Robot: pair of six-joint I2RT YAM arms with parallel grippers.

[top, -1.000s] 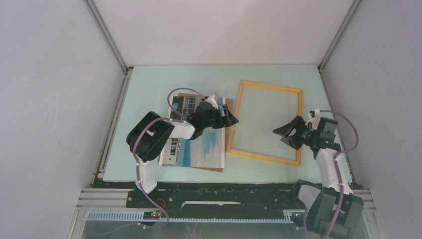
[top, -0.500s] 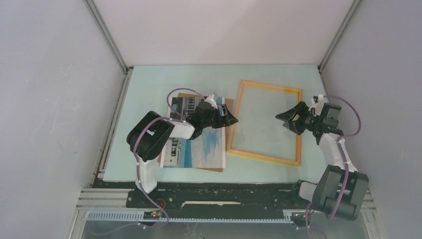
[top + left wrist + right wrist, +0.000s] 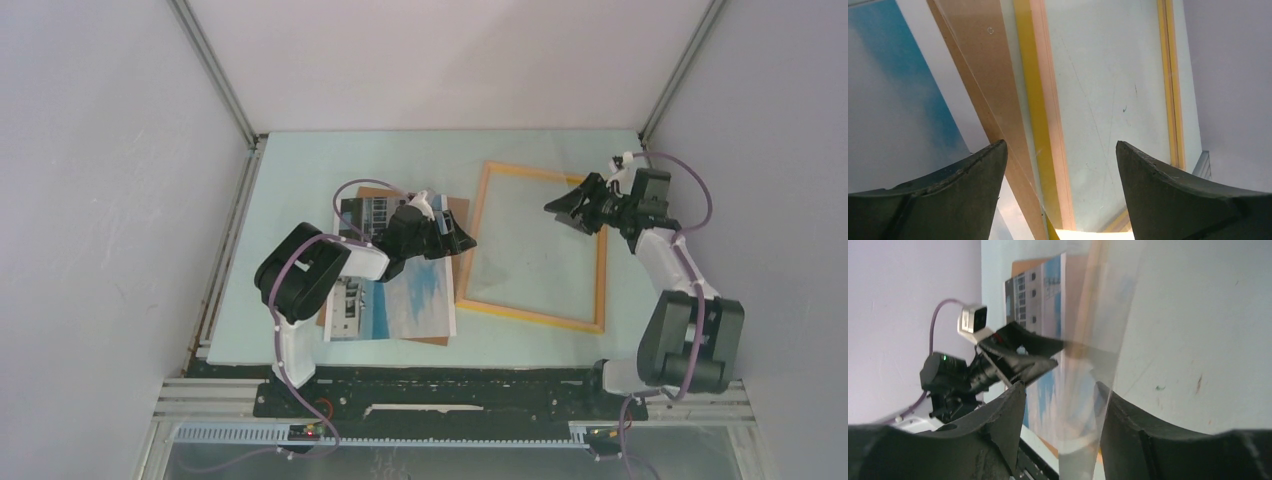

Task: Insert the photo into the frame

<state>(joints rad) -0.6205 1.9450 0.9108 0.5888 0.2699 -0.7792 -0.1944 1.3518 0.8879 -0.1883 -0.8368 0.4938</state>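
Photo [image 3: 420,295] partly under left pincer [image 3: 465,240]

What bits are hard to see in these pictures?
- Top view: the left arm hides the middle of the photo.
- Top view: the photo covers most of the brown backing board.
- Right wrist view: a clear sheet is a close-up blur, so whether the right end effector touches it is unclear.
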